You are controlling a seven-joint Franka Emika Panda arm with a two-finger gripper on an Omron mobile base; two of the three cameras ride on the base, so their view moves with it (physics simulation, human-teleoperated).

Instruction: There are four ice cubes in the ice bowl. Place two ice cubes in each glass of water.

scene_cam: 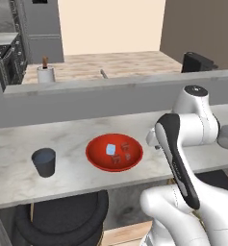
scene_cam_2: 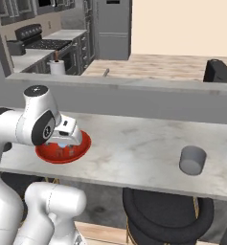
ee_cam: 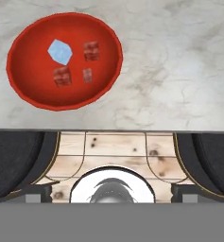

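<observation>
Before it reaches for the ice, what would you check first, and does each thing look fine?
1. All four ice cubes in the red ice bowl: ok, one pale blue, three nearly clear.
2. Bowl flat on the counter: ok.
3. Dark glass upright, left of the bowl: ok.
4. Lighter glass upright, far to the right: ok.
5. Either glass holding ice already: cannot tell.
6. Gripper above the bowl: not ok; in the hand view the bowl sits off to the upper left.

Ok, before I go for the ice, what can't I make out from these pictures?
- Pincer: the arm mostly covers it in the left base view.
- Red bowl, right base view: the arm hides its far part and some cubes.
- Light glass, left base view: cut by the arm and the right edge; contents unseen.
- Three cubes, hand view: nearly clear, edges faint.
</observation>
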